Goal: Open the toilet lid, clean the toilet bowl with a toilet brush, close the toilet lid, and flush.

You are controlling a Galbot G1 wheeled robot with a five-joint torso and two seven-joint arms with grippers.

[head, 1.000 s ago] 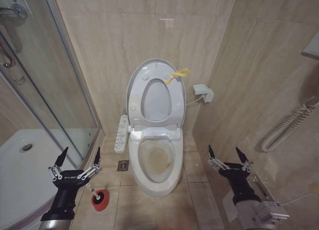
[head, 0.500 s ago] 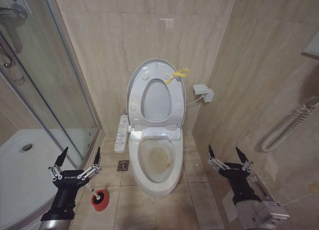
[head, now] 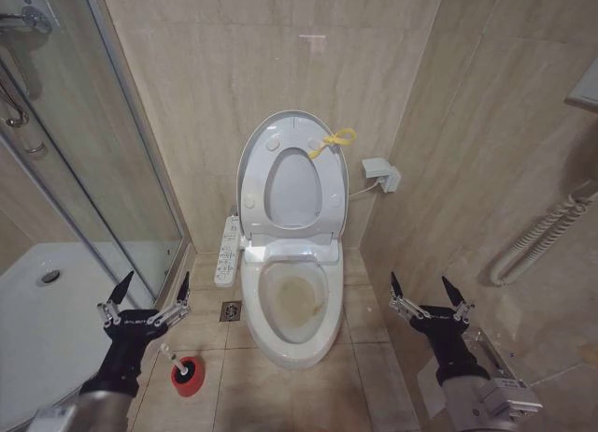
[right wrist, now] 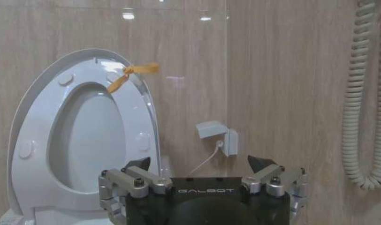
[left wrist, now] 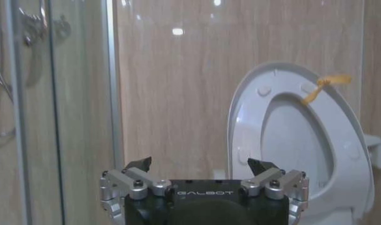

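Note:
The toilet lid (head: 292, 184) stands upright against the wall, with the seat ring raised against it and a yellow cord loop (head: 334, 140) at its rim. Below it lies the uncovered toilet bowl (head: 280, 343), stained yellowish-brown inside. The toilet brush (head: 174, 357) rests in a red holder cup (head: 186, 376) on the floor, left of the bowl. My left gripper (head: 153, 285) hovers open well above the brush handle. My right gripper (head: 420, 287) hangs open to the right of the bowl. The lid (left wrist: 297, 140) shows beyond the left gripper (left wrist: 200, 164) and also, as the lid (right wrist: 84, 136), beyond the right gripper (right wrist: 198, 162).
A glass shower door (head: 93, 170) and white shower tray (head: 37, 310) close off the left side. A control panel (head: 227, 250) hangs beside the toilet, with a floor drain (head: 231, 310) beneath it. A wall box (head: 381, 173) and a coiled hose (head: 542, 236) are on the right wall.
My left arm has shifted slightly, bringing its gripper a little down and to the right above the brush. The right arm and the toilet are unchanged.

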